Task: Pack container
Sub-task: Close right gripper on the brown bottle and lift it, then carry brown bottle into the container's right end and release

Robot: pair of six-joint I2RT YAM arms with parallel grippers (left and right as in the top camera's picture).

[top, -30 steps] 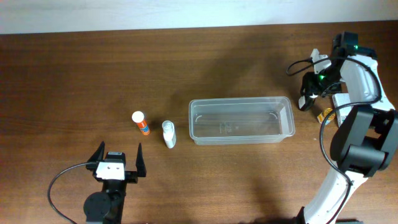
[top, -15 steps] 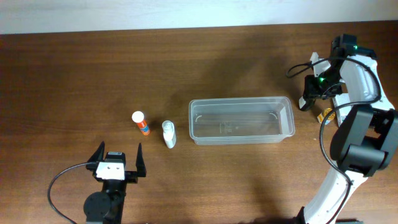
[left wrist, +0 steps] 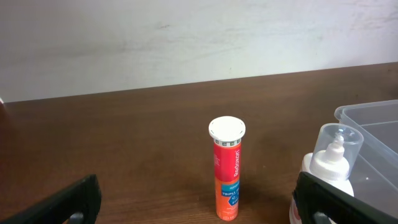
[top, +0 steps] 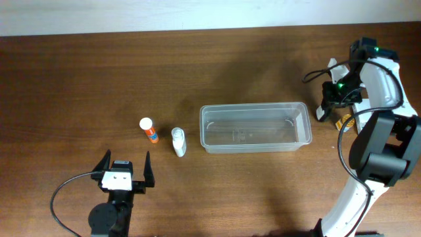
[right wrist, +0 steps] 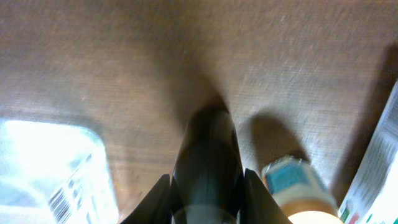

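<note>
Little had changed: our right claw [top: 323, 106] had crept slightly, just beside the container [top: 263, 130], which lay empty; we could not tell its grip. Left claw [top: 127, 155] stayed spread wide, well apart from it.

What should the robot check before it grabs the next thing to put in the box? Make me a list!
1. The container has room: ok, nothing lies in it.
2. The left gripper is open: ok, its fingers are spread wide.
3. The orange tube stands upright with its cap on: ok.
4. The white bottle stands upright, apart from the orange tube: ok; it is the one nearer the container.
5. The right gripper is free to grab: cannot tell; its wrist view is blurred, with something dark in the middle.
</note>
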